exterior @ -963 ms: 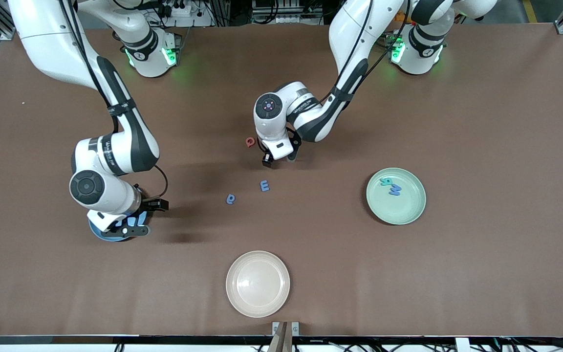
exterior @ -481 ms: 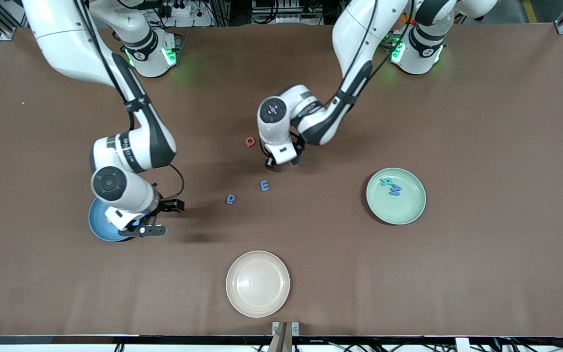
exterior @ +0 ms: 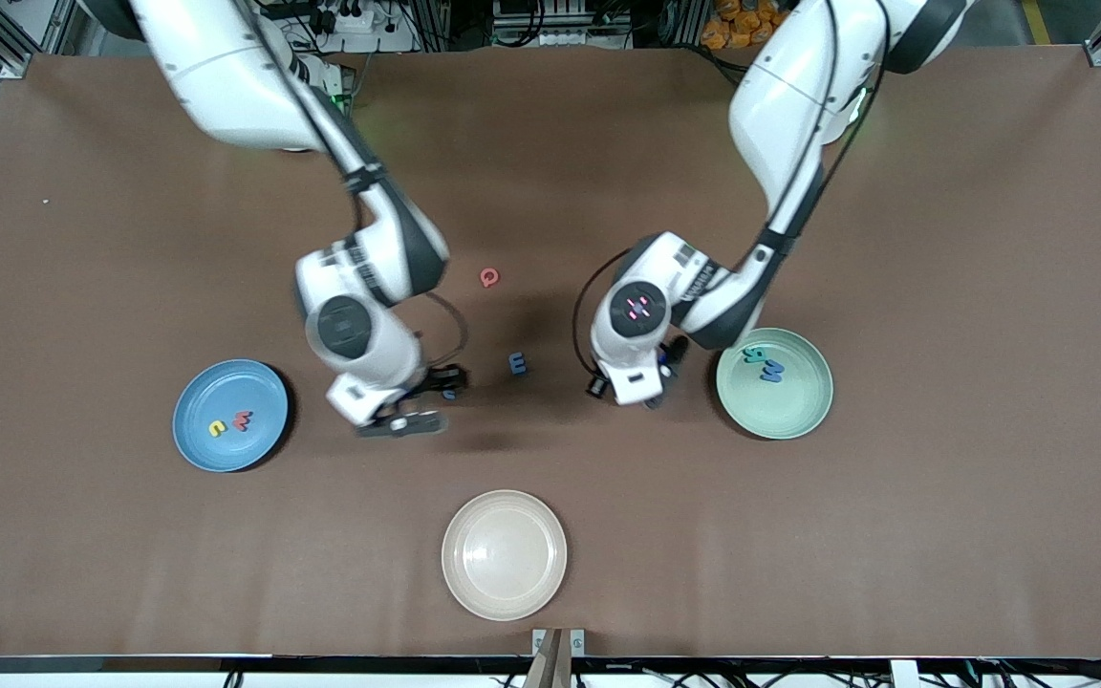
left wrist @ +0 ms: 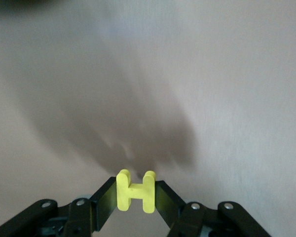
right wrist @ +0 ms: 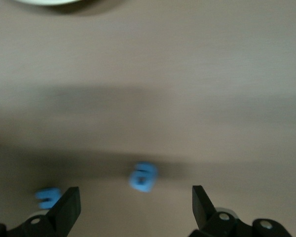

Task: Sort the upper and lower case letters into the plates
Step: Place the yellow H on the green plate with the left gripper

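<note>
On the brown bench [exterior: 942, 535], toward the right arm's end, lies the sky blue plate [exterior: 206, 444]. In it rest a yellow letter [exterior: 216, 429] and a red letter [exterior: 243, 419], just beside each other.

Next comes the right tool [exterior: 404, 409], which hangs over the bench between the blue plate and the middle. Its fingers [right wrist: 66, 207] are spread wide and they hold nothing. In the right wrist view a small blue letter [right wrist: 143, 177] lies on the bench under the gap between them, and in the front view it is mostly hidden by the tool. The cream-white plate [exterior: 505, 554] sits nearest to the front camera, with nothing in it.

In the middle of the bench lies another blue letter [exterior: 517, 363], and farther from the camera than it lies a red letter [exterior: 489, 277], well apart from the rest.

The left tool [exterior: 629, 386] is over the bare bench, just beside the pale mint green plate [exterior: 804, 420]. Its fingers [left wrist: 104, 200] are pressed together on a yellow letter H [left wrist: 135, 191], which stands upright between them in the left wrist view.

In the green plate lie a teal letter [exterior: 756, 354] and a blue letter [exterior: 772, 372], touching or almost touching.
</note>
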